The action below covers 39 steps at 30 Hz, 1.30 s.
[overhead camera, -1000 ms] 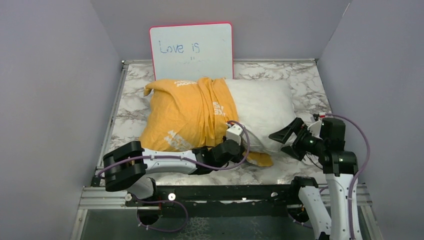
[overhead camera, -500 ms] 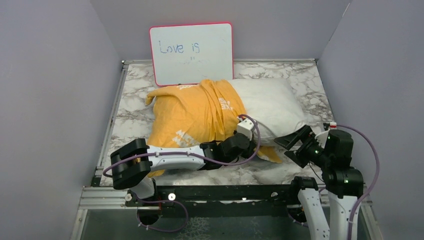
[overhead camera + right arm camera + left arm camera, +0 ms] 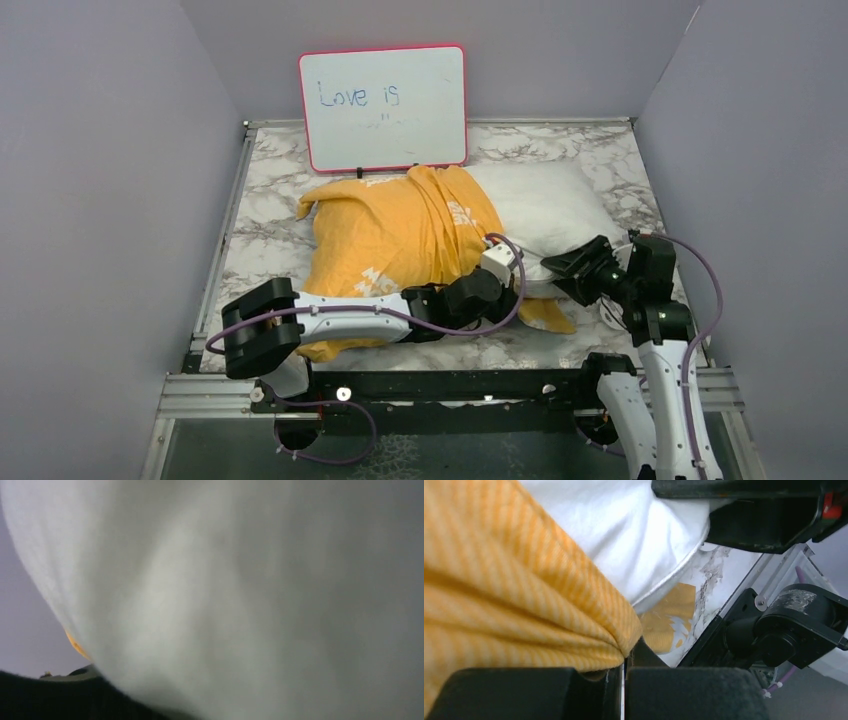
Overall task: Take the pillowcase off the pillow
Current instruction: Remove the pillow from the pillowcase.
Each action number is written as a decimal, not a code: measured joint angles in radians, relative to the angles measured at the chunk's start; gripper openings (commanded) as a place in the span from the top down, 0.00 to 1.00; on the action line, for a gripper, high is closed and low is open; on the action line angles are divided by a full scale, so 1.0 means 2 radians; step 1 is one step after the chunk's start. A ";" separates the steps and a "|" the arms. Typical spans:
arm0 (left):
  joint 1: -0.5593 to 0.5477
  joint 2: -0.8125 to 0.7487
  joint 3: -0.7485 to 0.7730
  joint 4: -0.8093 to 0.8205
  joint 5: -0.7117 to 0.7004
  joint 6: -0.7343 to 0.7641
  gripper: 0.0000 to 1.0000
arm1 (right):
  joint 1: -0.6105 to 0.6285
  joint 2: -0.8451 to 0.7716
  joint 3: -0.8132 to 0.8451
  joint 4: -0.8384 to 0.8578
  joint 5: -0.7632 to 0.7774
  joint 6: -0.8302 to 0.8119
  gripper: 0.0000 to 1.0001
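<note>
Yellow-orange pillowcase point(image 3: 499, 595) fold tight between closed jaws of the left gripper point(image 3: 623, 680), white pillow point(image 3: 634, 535) just behind.

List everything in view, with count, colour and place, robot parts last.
pillowcase: one, yellow-orange with white lettering, bunched over the pillow's left part.
pillow: one, white, mid-table, right end bare.
whiteboard: one, pink-framed, "Love is" in blue, upright at the table's far edge.
table: one, marbled white-grey, under everything.
left gripper: one, black, shut on the pillowcase's edge at the pillow's near side.
right gripper: one, black, jaws apart at the pillow's near right edge.
</note>
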 measured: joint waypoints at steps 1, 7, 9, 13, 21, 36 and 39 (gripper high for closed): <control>0.000 -0.002 -0.002 0.000 -0.001 0.000 1.00 | 0.000 0.006 -0.002 0.006 0.007 0.000 0.64; -0.001 -0.030 -0.005 -0.051 -0.050 -0.010 1.00 | 0.004 0.028 0.039 0.020 0.051 -0.021 1.00; -0.002 -0.044 -0.006 -0.075 -0.078 -0.022 0.89 | 0.005 0.038 0.062 0.021 0.061 -0.035 1.00; 0.010 -0.070 -0.011 -0.126 -0.102 -0.055 0.43 | 0.006 0.065 0.080 0.021 0.053 -0.051 1.00; 0.030 -0.120 -0.065 -0.116 -0.050 -0.066 0.19 | 0.006 0.073 0.064 0.020 0.010 -0.052 1.00; 0.047 -0.057 -0.030 -0.169 -0.133 -0.133 0.98 | 0.006 0.073 0.107 -0.029 0.034 -0.081 1.00; 0.046 -0.087 -0.060 -0.179 -0.148 -0.160 1.00 | 0.007 0.088 0.131 -0.043 0.049 -0.104 1.00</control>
